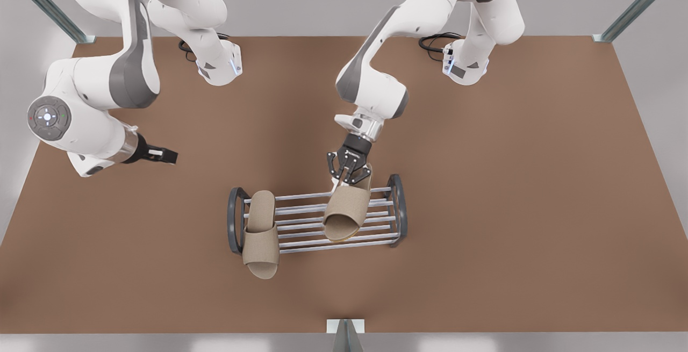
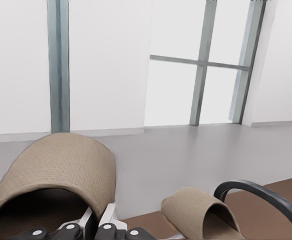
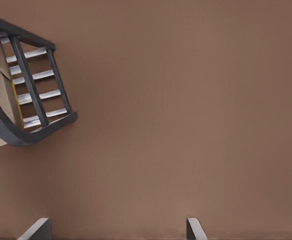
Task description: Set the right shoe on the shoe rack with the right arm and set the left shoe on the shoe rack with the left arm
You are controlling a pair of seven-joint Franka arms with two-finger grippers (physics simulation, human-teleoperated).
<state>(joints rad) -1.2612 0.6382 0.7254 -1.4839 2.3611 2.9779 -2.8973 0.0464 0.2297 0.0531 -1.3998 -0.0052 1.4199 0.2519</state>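
Note:
The shoe rack (image 1: 306,236) stands in the middle of the brown table. My left gripper (image 1: 349,172) is at the rack's back edge on the front view's right, shut on the heel end of the left shoe (image 1: 346,209), which rests tilted on the rods. The left wrist view shows that shoe's strap (image 2: 56,160) just above the left gripper (image 2: 98,224). The right shoe (image 1: 261,234) lies across the rack's other end, its toe hanging over the front rod. My right gripper (image 1: 164,155) hovers open, back and to the front view's left of the rack, holding nothing.
In the left wrist view the right shoe (image 2: 196,210) and a rack end frame (image 2: 266,192) lie beyond. In the right wrist view the rack end (image 3: 31,80) sits over bare table beyond the right gripper (image 3: 115,227). Both arm bases (image 1: 220,67) stand at the back. A metal bracket (image 1: 345,326) marks the front edge.

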